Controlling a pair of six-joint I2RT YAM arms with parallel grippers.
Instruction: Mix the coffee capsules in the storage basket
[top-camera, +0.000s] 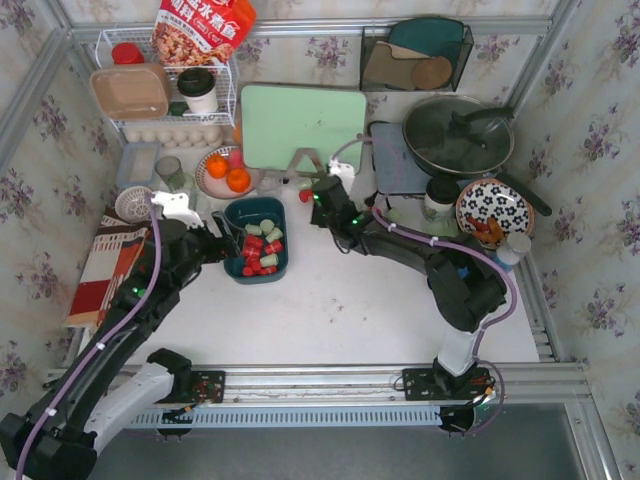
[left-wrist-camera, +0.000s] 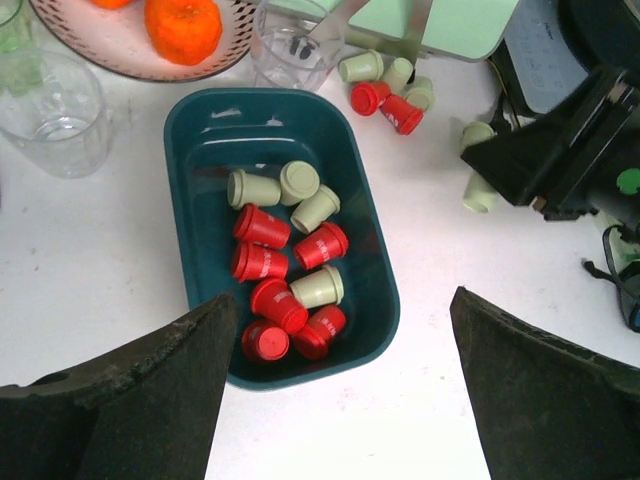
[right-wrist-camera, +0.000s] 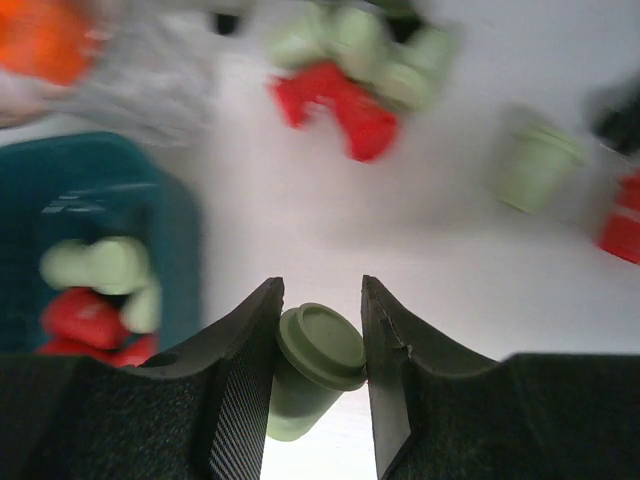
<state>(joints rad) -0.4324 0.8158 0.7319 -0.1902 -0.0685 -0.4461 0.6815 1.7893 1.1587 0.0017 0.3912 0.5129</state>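
The dark teal storage basket (top-camera: 255, 210) (left-wrist-camera: 250, 130) (right-wrist-camera: 90, 190) sits left of centre and holds several red and pale green coffee capsules (top-camera: 262, 250) (left-wrist-camera: 290, 260). More capsules (left-wrist-camera: 390, 90) (right-wrist-camera: 345, 95) lie loose on the white table beyond it, and one green capsule (right-wrist-camera: 535, 165) lies apart to the right. My right gripper (top-camera: 322, 195) (right-wrist-camera: 320, 290) is right of the basket's far end. It is shut on a green capsule (right-wrist-camera: 315, 350), which sits tilted between the fingers. My left gripper (top-camera: 220, 240) (left-wrist-camera: 340, 295) hangs wide open over the basket's left edge, holding nothing.
A round plate with oranges (top-camera: 225, 172) and clear glasses (left-wrist-camera: 55, 110) stand just beyond the basket on the left. A mint cutting board (top-camera: 300, 125), a lidded pan (top-camera: 458, 135) and a patterned bowl (top-camera: 493, 208) stand at the back and right. A grey-blue tray (top-camera: 137, 165) lies far left.
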